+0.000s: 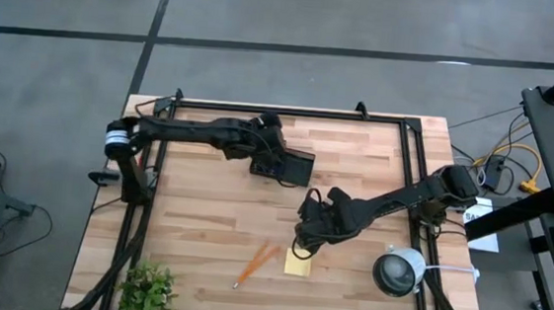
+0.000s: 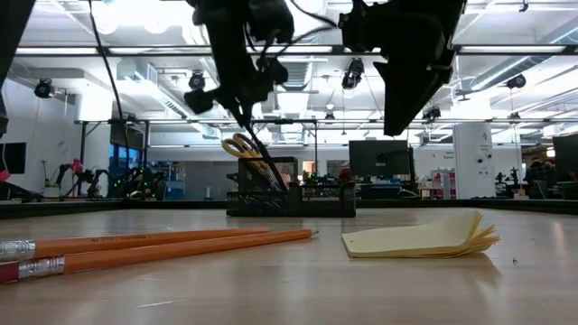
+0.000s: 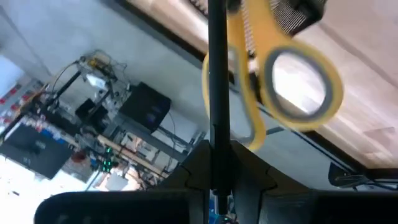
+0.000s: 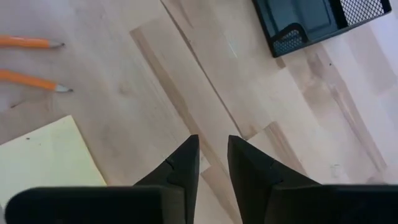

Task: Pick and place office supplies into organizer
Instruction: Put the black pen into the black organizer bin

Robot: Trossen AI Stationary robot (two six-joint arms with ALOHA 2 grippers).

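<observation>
left gripper (image 3: 217,180) jaws clamped on a dark pen (image 3: 216,81) over the organizer (image 1: 286,164), scissors (image 2: 248,149) inside showing in the low and left wrist views, while the right gripper (image 4: 213,158) hovers, jaws narrowly apart, holding nothing, beside the sticky-note pad (image 4: 46,155) on the worktop (image 1: 203,219).

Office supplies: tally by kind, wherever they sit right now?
Orange pencils: 2, on the table
Yellow sticky-note pad: 1, on the table
Yellow-handled scissors: 1, in the organizer
Dark pen: 1, in the left gripper fingers
Total: 5
</observation>
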